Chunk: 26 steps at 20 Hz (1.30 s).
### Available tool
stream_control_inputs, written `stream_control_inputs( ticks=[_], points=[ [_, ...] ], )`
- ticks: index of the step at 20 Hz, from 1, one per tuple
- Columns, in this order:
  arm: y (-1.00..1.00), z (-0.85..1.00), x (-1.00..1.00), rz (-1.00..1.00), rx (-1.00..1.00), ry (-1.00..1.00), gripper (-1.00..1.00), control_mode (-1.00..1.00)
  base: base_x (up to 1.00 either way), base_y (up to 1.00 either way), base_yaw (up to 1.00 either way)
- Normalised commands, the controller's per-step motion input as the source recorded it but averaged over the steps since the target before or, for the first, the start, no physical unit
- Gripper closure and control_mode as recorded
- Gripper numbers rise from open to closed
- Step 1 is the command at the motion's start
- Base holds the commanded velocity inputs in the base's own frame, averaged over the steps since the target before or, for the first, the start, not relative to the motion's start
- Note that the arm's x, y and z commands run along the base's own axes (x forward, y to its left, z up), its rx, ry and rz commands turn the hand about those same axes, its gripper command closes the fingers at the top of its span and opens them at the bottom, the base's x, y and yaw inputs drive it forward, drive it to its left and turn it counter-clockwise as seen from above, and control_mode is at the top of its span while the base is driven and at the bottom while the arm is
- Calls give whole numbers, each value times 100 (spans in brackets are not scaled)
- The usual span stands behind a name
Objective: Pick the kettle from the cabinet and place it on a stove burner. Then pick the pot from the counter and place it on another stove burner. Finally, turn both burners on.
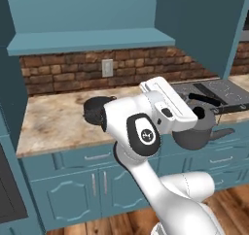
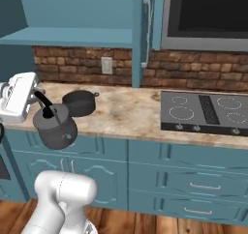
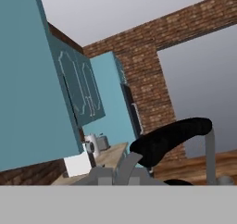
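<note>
My gripper (image 1: 192,108) is shut on the black arched handle of the dark-grey kettle (image 1: 197,131), which hangs tilted in front of the counter's (image 1: 53,122) edge, its spout pointing right. From the other side the kettle (image 2: 55,127) hangs below the gripper (image 2: 41,100), left of the stove. The kettle's handle (image 3: 172,139) curves close before the hand camera. The low dark pot (image 2: 80,102) sits on the marbled counter (image 2: 126,113) behind the kettle; the arm partly hides the pot (image 1: 91,109). The stove (image 2: 208,111) with its white burner rings lies to the right. The cabinet's teal shelf (image 1: 92,41) is bare above.
The cabinet door (image 2: 145,30) with its silver bar handle stands open between the shelf and the microwave (image 2: 208,15). A wall outlet (image 2: 106,65) sits on the brick backsplash. Teal base cabinets (image 2: 193,180) run below the counter. The stove (image 1: 214,94) lies just right of the hand.
</note>
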Motion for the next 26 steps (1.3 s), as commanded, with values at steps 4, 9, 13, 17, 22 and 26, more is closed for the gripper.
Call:
stream_control_inputs(
  ticks=[4,9,13,17,22,26],
  points=[
    [0,0,0,0,0,0,100,100,-33,-56,-2],
    [0,0,0,0,0,0,100,100,-31,-62,0],
    [0,0,0,0,0,0,100,100,-29,-69,0],
    [0,0,0,0,0,0,100,100,-22,-71,0],
    [0,0,0,0,0,0,100,100,-12,-69,0],
    [0,0,0,0,0,0,100,100,0,-66,3]
  ],
)
